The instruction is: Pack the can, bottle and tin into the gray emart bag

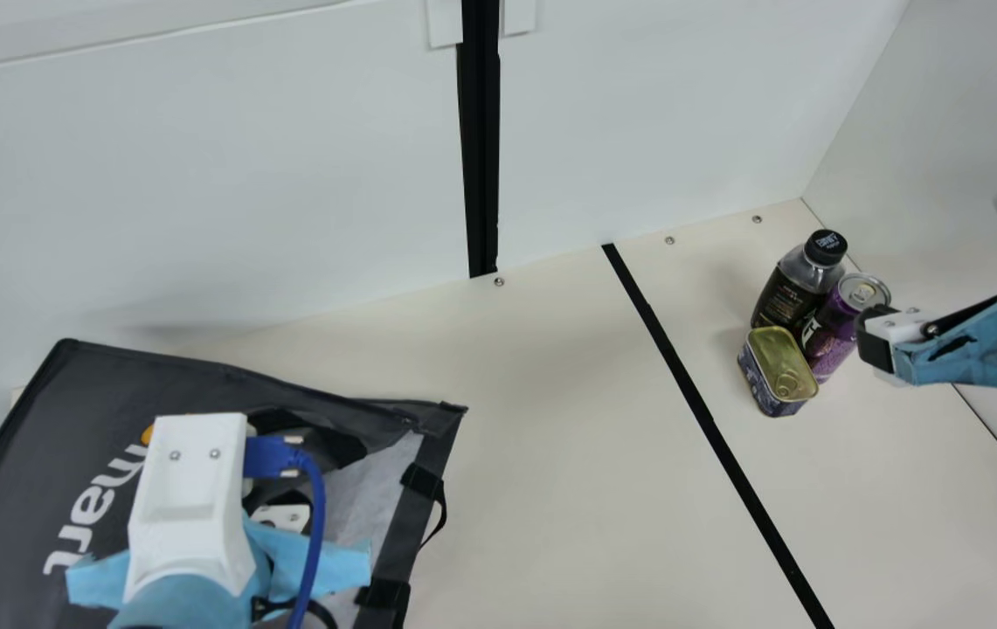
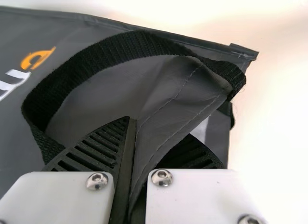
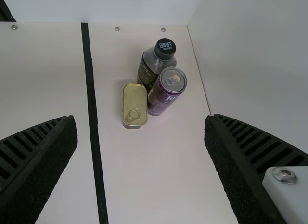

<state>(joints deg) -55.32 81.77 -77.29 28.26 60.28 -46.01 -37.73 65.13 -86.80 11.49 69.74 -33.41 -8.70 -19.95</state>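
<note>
The gray emart bag point(image 1: 227, 376) lies on its side at the left in the main view, its open end toward the right. Over its opening stands my left gripper point(image 1: 192, 515). In the left wrist view, the left gripper point(image 2: 139, 147) is shut on a fold of the bag point(image 2: 168, 113), beside the black handle loop point(image 2: 115, 48). A dark-capped bottle point(image 1: 791, 293), a purple can point(image 1: 834, 336) and a gold-lidded tin point(image 1: 778, 371) stand close together at the right. My right gripper point(image 1: 874, 341) hovers near the can; the right gripper point(image 3: 140, 120) is open in its wrist view.
A black stripe point(image 1: 708, 424) crosses the cream table point(image 1: 550, 472) between bag and items. White walls rise behind point(image 1: 288, 175) and at the right point(image 1: 952, 131), close to the bottle and can.
</note>
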